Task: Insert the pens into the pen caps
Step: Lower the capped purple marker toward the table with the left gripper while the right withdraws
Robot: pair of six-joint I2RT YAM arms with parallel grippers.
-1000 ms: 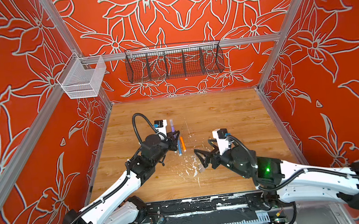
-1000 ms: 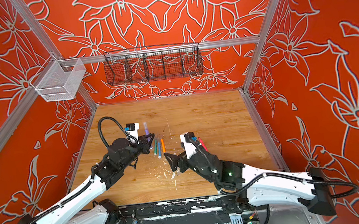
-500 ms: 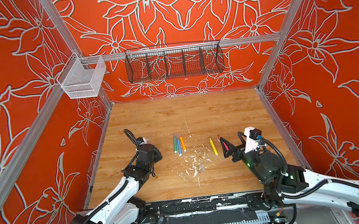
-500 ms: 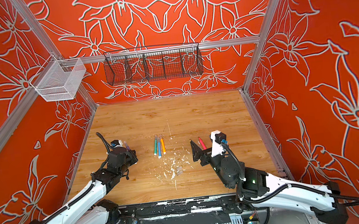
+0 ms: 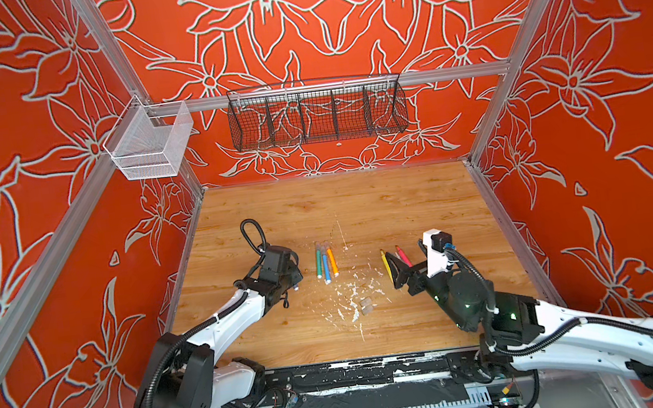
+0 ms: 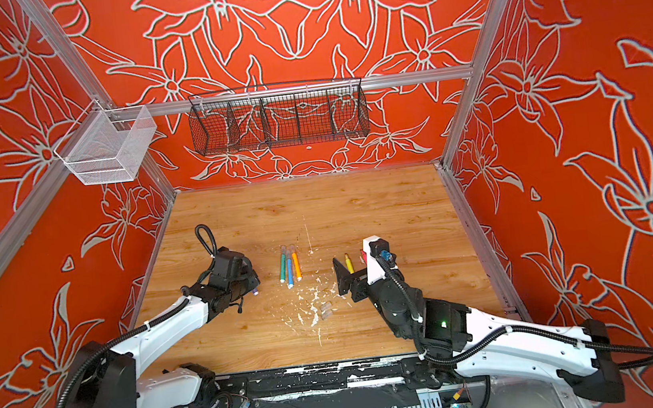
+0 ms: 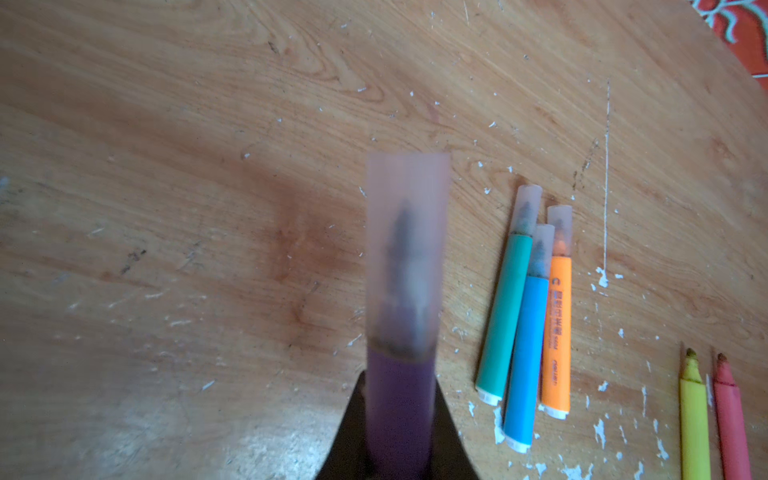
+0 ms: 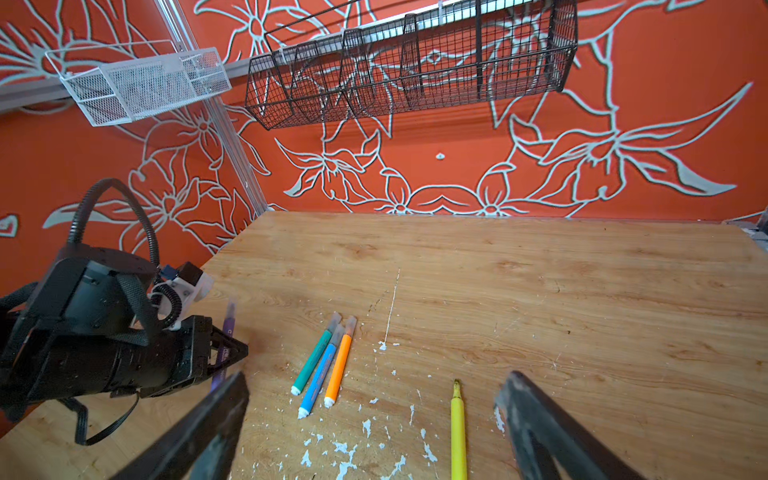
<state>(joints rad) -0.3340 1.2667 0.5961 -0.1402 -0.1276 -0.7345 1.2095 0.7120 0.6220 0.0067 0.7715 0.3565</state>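
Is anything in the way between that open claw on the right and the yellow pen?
Nothing visible does. In the right wrist view the open right gripper frames the yellow pen, only bare tabletop between them. The pink-red pen lies close beside it.

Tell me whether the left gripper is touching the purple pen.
Touching. The left wrist view shows the left gripper shut on the purple pen, its dark jaws pressed against both sides of the barrel.
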